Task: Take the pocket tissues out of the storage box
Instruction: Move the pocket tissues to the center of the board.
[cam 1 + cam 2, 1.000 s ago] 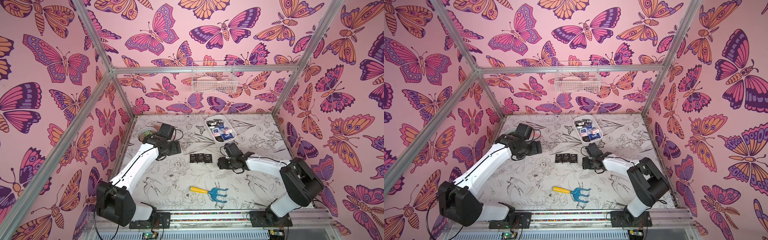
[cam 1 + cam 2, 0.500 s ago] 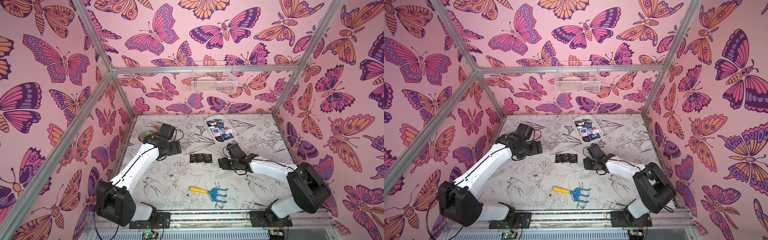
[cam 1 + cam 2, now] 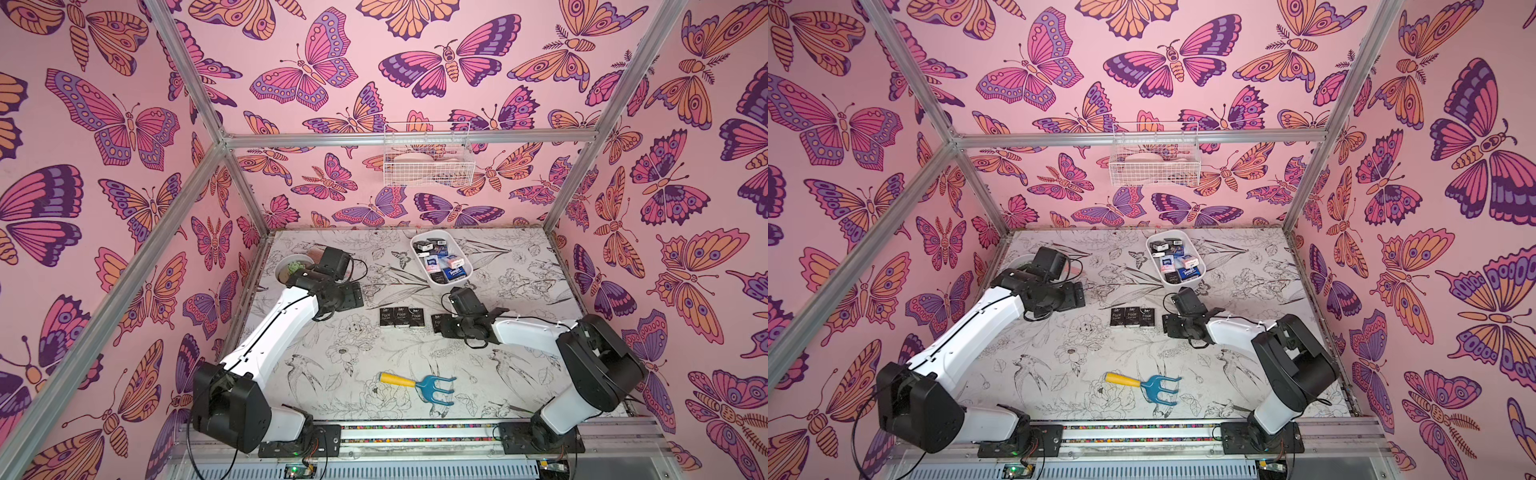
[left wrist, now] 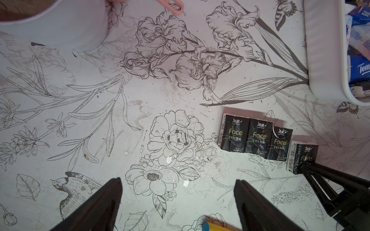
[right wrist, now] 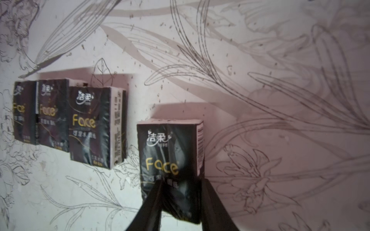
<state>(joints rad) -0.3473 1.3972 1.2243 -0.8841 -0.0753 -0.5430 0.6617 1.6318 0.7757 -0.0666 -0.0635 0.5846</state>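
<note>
- Narrower at the black two-fingered right gripper (image 5: 181, 183) than a second ago, with the arm hardly shifted in either top view.
- Brackets the near end of a small flat black packet of pocket tissues with gold "Face" lettering (image 5: 170, 148), one finger across its face and the other at its edge; cannot tell whether clamped on it or only touching.
- Lying, it seems, on the white tabletop printed with grey flowers (image 3: 332, 353), just beside a row of three like black packets (image 3: 401, 318) set edge to edge, slightly out of line with them.
- Well outside the shallow white plastic storage box with rounded corners (image 4: 322, 50), further back on the table and near the right gripper.
- Still in that box: a loose pile of blue, white-blue and black packets (image 3: 442, 262).
- Wide and empty at the left gripper (image 4: 178, 181), hovering over bare table between the round white plant pot (image 4: 60, 26) and the row.
- Probably means a fresh pinch to straighten the fourth packet into the row, or a closing after letting go.
- Either way, four packets out and several yet to fetch: task well short of done, next reach likely back into the box.
</note>
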